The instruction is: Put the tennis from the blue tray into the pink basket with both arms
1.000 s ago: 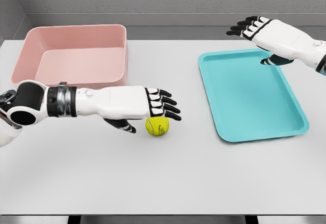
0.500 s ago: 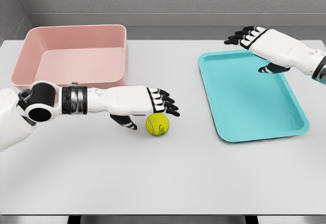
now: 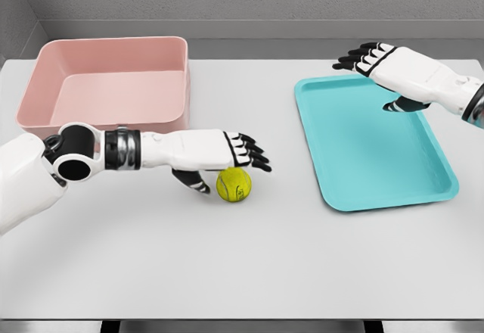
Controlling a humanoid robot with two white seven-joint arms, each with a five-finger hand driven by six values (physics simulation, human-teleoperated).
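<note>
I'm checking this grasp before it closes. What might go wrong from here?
1. The ball lies loose on the table, with the left hand open over it: a glancing touch may roll it away.
2. The basket wall stands behind the hand; a low lift might clip its rim.

A pale grey table (image 3: 249,265) carries three things. The pink basket (image 3: 110,83) sits at its far left, the blue tray (image 3: 370,140) lies flat on the right side, and the yellow tennis ball (image 3: 234,185) rests on the bare surface between them, nearer the basket and well apart from the tray
</note>
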